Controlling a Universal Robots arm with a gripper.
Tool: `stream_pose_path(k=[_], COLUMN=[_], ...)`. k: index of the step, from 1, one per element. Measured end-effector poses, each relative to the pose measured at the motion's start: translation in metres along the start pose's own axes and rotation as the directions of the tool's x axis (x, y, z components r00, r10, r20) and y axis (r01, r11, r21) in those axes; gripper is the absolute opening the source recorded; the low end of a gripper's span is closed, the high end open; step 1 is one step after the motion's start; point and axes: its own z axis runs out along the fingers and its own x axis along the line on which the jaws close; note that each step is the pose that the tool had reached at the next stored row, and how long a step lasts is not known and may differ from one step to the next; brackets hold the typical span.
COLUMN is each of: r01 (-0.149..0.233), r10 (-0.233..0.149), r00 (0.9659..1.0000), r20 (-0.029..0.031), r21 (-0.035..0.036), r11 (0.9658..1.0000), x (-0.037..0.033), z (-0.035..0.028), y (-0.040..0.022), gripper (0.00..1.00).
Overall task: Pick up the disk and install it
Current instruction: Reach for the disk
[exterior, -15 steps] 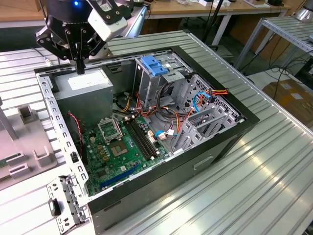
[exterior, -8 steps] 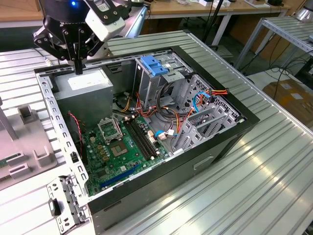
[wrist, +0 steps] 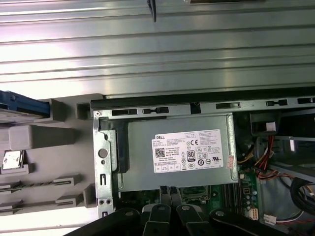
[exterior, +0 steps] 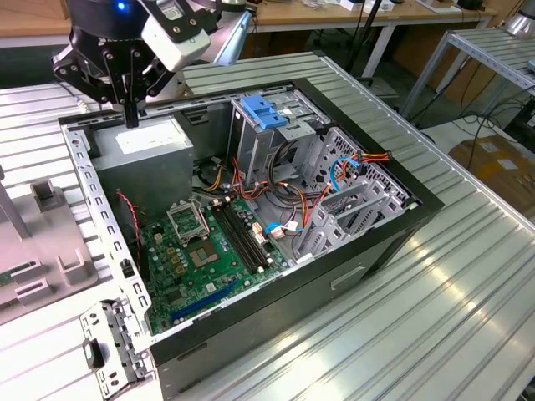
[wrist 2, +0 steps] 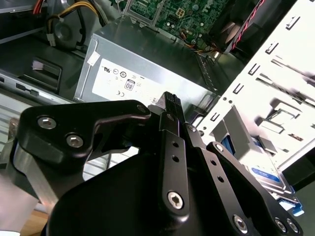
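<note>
**Hovering empty: 0 of 2 steps done**

The disk (wrist 2: 266,173) had not been picked up or installed. It lay outside the computer case (exterior: 368,261), in a grey holder (wrist: 47,142) just beside the case wall, and its blue side rail (wrist: 24,104) showed in the first wrist view. The drive cage (exterior: 276,146) inside the case held no such disk that could be seen.

The gripper (exterior: 131,117) hung over the grey power supply (exterior: 146,159), near its white sticker and well apart from the disk. Its jaws appeared closed together, reading as 1 narrow black bar in the exterior view. They held nothing, and I could not tell whether the tips touched the power supply.
</note>
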Motion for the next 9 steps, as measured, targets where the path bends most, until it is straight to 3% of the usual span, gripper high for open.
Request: stream_pose_path(k=[9], r01=[0.000], r10=[0.000], r00=[1.0000], r20=[0.0000], r21=[0.0000], r11=[1.0000], x=[0.0046], z=[-0.0001], y=[-0.0004], gripper=[0.11])
